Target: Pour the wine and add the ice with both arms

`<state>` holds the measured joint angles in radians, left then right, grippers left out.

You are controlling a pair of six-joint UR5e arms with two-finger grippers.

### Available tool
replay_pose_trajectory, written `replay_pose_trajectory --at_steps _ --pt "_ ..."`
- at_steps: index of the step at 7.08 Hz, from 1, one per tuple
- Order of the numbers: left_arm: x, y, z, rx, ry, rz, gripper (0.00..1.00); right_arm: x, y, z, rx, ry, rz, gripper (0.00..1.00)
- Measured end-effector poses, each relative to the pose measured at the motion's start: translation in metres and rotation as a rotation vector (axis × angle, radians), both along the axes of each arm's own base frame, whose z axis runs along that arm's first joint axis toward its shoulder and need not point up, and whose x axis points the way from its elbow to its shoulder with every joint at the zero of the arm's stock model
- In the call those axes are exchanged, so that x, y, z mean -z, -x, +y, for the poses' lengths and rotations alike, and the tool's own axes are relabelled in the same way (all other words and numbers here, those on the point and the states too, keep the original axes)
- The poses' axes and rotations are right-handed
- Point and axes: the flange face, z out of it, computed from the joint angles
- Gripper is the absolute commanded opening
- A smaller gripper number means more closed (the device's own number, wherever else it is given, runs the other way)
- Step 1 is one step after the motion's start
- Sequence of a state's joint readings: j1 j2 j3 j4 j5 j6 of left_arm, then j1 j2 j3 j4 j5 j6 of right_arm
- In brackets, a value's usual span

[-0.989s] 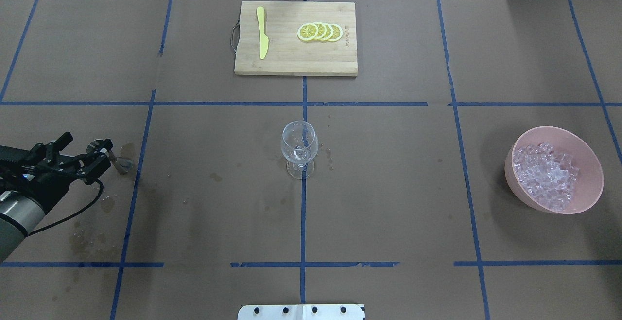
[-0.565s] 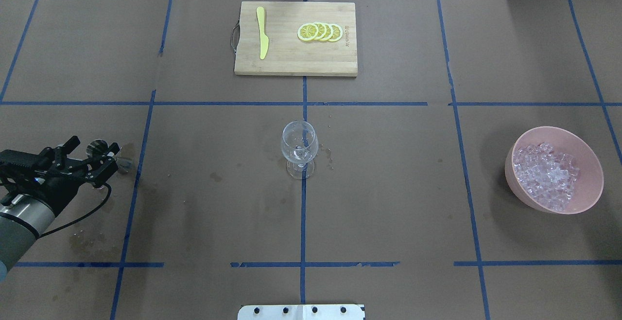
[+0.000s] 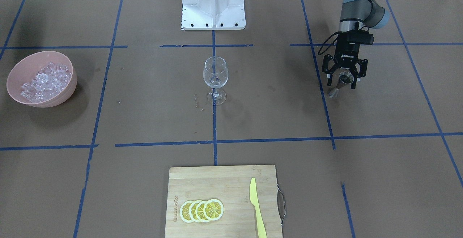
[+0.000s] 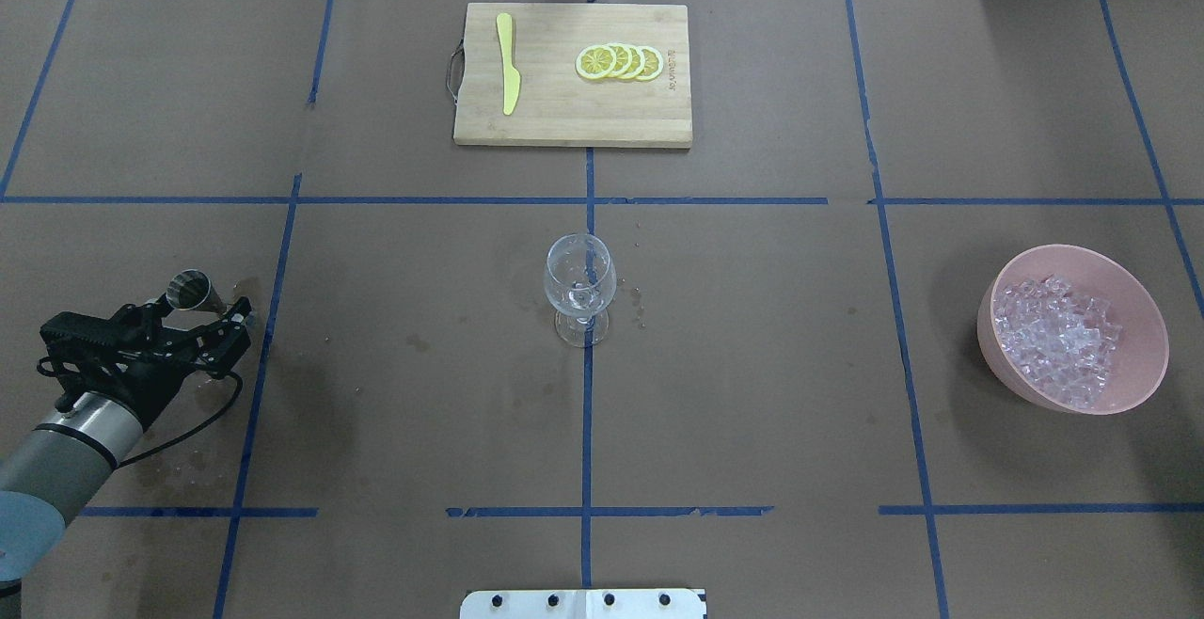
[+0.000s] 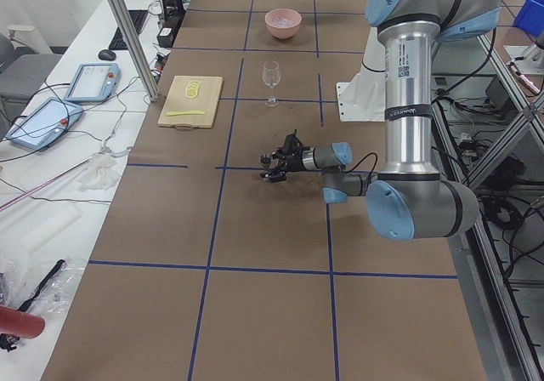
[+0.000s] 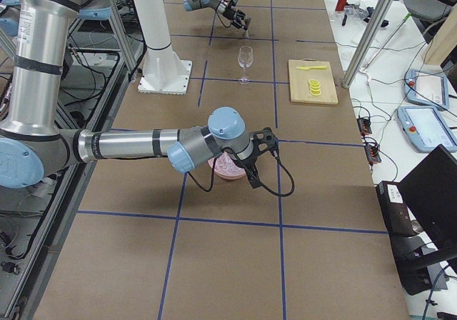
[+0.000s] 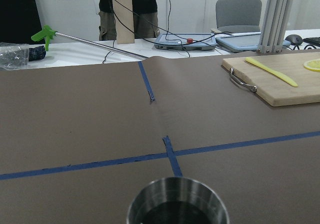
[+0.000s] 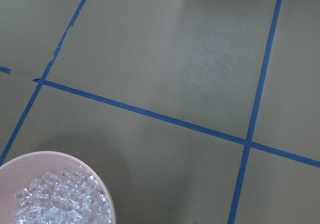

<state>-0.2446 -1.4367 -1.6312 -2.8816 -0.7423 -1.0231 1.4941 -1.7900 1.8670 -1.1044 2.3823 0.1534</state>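
Observation:
A steel jigger (image 3: pixel 345 77) stands at the table's left side, with dark liquid, the wine (image 7: pixel 175 216), inside it. My left gripper (image 3: pixel 342 83) is open, and its fingers straddle the jigger (image 4: pixel 193 290) without closing on it. An empty-looking wine glass (image 4: pixel 580 280) stands at the table's centre. A pink bowl (image 4: pixel 988 327) at the right holds a heap of ice (image 4: pixel 1058 337). My right gripper (image 6: pixel 263 148) hovers by that bowl (image 8: pixel 65 156). It is open.
A wooden cutting board (image 4: pixel 572 120) at the far middle carries lemon slices (image 4: pixel 621 62) and a yellow knife (image 4: pixel 508 64). The white stand's base (image 3: pixel 213 3) sits at the near middle edge. Wet stains (image 4: pixel 169 459) mark the paper by the left arm.
My left arm came down, so its open fingers now sit on both sides of the jigger. The glass and bowl have not moved.

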Motion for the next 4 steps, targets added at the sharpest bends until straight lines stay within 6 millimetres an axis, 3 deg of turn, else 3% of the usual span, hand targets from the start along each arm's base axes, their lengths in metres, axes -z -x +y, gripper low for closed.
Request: replay_pose_trajectory --at_steps 4 --pt "-0.0035 -0.0064 0.0072 -0.020 0.001 -0.007 0.39 0.0005 0.0000 -0.0005 0.000 -0.001 0.000 1.00"
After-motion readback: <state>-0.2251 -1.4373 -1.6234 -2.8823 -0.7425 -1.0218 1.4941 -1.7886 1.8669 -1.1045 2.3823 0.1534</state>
